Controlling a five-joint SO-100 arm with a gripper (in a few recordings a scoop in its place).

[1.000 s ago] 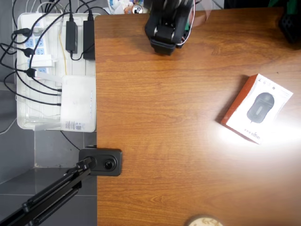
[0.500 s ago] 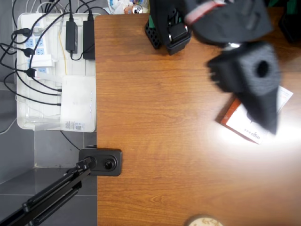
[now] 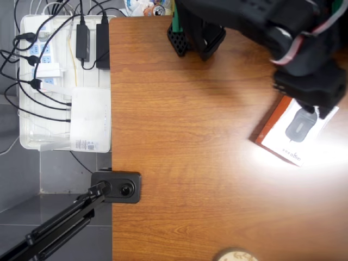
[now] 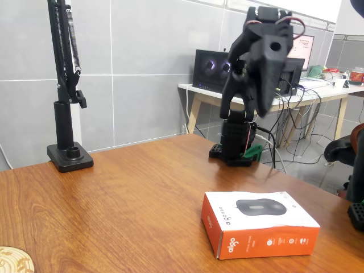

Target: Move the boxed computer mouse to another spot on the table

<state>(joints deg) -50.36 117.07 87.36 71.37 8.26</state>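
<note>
1. Gripper hung high in the fixed view's upper right, well above the table; whether its jaws stood apart or together could not be told.
2. Lower right of centre, the boxed computer mouse lay flat on the wood (orange side toward the camera).
3. It looked light, stiff cardboard, probably smooth; pinching across the narrow width at the side edges seemed safest.
</note>
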